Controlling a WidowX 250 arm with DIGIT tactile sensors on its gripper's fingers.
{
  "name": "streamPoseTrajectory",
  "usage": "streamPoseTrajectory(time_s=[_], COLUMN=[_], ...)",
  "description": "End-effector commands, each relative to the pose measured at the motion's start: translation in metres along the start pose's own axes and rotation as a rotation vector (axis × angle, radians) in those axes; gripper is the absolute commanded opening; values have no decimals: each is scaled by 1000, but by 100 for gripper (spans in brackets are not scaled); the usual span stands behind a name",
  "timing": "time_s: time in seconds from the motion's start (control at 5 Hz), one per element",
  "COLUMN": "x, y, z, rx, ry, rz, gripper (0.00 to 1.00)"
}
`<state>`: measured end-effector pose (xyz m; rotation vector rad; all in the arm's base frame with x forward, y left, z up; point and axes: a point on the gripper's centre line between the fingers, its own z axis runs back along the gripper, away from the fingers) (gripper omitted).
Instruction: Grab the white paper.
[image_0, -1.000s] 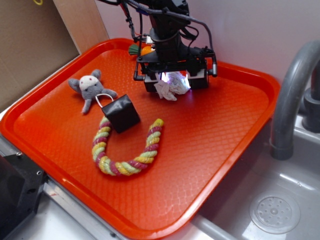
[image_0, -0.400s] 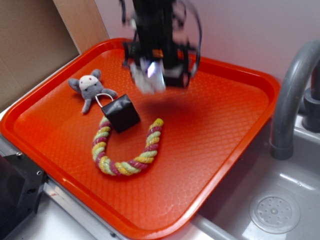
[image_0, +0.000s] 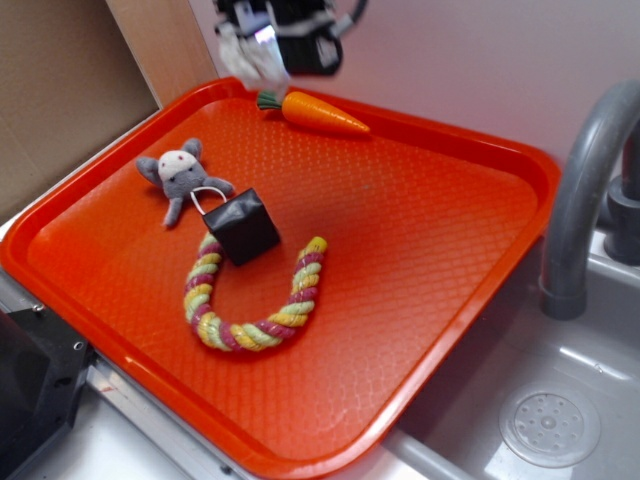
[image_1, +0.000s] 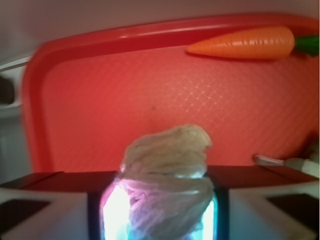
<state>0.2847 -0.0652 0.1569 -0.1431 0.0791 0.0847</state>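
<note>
One white paper in end effector above tray edge.

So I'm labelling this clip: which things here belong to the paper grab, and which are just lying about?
Part of the job:
white paper, clamped in the gripper above the tray's far edge

Lying about:
orange tray
toy carrot
grey plush mouse
black bag
rope toy

Carrot behind mouse on tray
</note>
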Motion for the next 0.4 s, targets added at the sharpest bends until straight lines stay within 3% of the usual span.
streamPoseTrajectory(time_s=[0.0,0.2], x=[-16,-16], y=[2,7], z=[82,76], rx=[-48,-33], ry=[-207,-160], rz=[111,140], gripper=[0,0])
